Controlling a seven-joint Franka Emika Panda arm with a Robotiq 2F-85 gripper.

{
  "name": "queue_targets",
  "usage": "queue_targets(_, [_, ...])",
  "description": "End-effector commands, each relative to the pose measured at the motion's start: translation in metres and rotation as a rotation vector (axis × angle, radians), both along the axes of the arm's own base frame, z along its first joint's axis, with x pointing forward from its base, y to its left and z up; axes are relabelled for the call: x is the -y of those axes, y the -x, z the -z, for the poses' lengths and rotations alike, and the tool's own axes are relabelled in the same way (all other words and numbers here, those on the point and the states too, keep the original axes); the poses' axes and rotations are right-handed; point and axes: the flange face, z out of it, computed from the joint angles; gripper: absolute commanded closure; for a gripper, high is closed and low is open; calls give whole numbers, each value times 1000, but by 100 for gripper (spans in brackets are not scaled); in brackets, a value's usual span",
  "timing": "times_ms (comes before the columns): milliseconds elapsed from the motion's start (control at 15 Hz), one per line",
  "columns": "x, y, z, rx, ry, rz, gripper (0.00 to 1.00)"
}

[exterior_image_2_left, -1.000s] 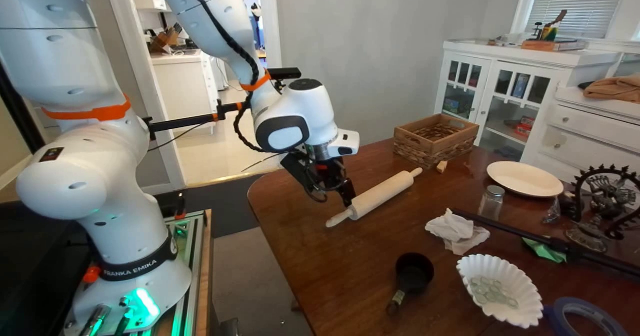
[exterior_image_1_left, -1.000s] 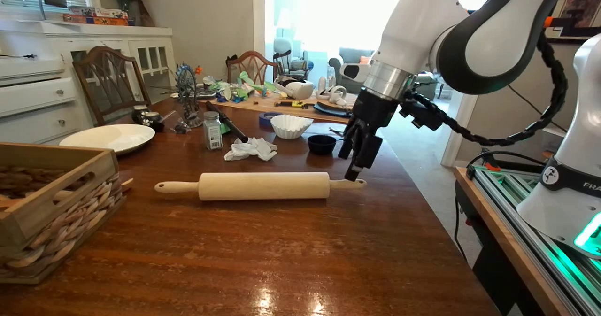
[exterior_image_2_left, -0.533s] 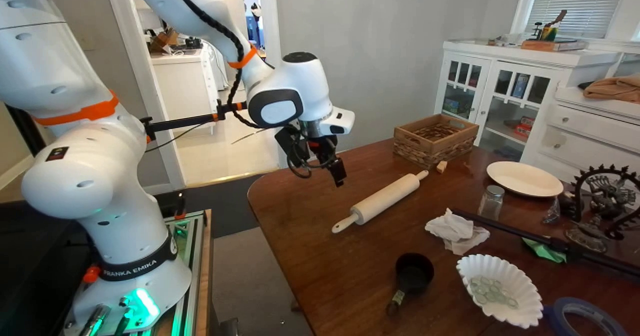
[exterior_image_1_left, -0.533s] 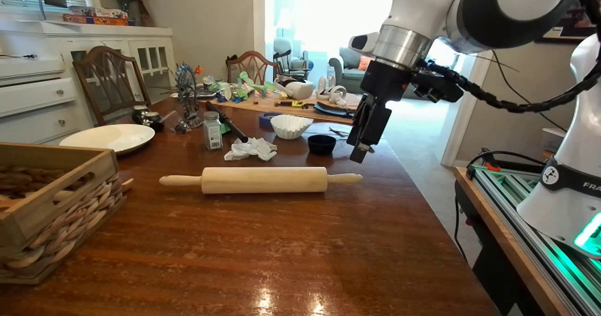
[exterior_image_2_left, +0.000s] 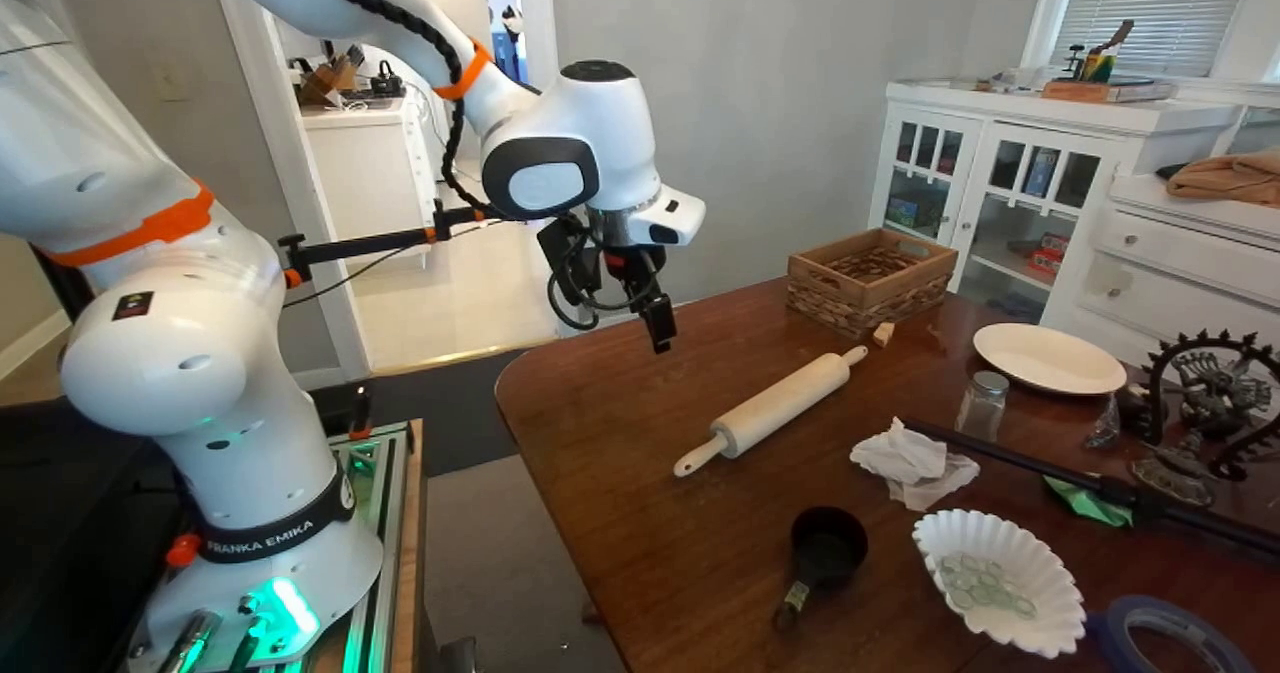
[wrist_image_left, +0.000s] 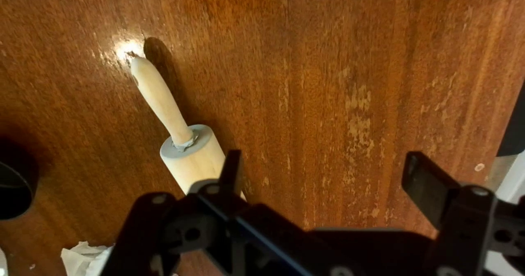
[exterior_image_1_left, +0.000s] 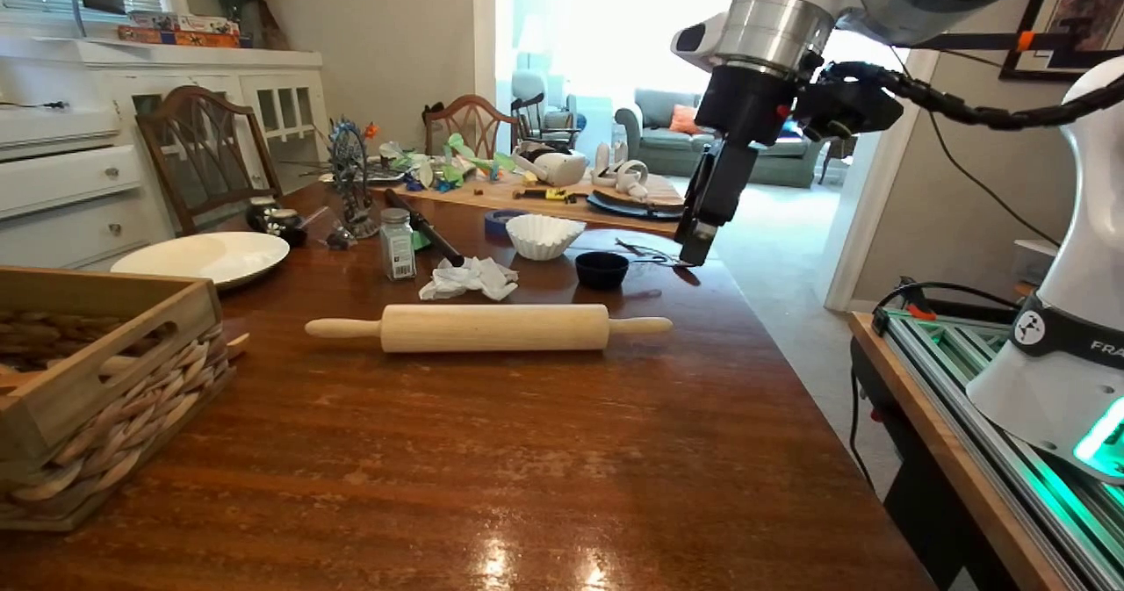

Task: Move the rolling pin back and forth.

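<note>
In an exterior view the rolling pin (exterior_image_1_left: 494,327) lies flat on the tabletop (exterior_image_1_left: 527,450), its pale barrel running side to side with a narrow handle at each end. A wooden basket (exterior_image_1_left: 176,380) with braided sides stands on the left of the view, apart from the pin. Behind the pin are a crumpled white tissue (exterior_image_1_left: 470,279) and an upright glass jar (exterior_image_1_left: 398,247) with a lid. The gripper (exterior_image_1_left: 695,241) hangs in the air, slanting downward, well apart from the pin.

In an exterior view a black cup (exterior_image_2_left: 828,548) with a handle, a fluted white bowl (exterior_image_2_left: 1045,573) holding clear glass pieces (exterior_image_2_left: 985,591), and a white plate (exterior_image_2_left: 1050,358) share the tabletop. Here the rolling pin lies on a diagonal, its far handle near a small wooden block (exterior_image_2_left: 883,334) beside the basket.

In the wrist view the gripper's fingers (wrist_image_left: 428,190) are spread wide apart, with the worn wood of the tabletop visible between them. One handle of the rolling pin and part of its barrel show; the barrel runs out of sight behind the gripper
</note>
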Motion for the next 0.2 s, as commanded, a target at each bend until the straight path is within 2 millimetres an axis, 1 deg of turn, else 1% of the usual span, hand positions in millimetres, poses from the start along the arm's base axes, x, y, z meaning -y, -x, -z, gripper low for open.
queue_targets(0, [2,0,0,-4,-2,4,0])
queue_targets(133, [3,1,1,-8,-4,4,0])
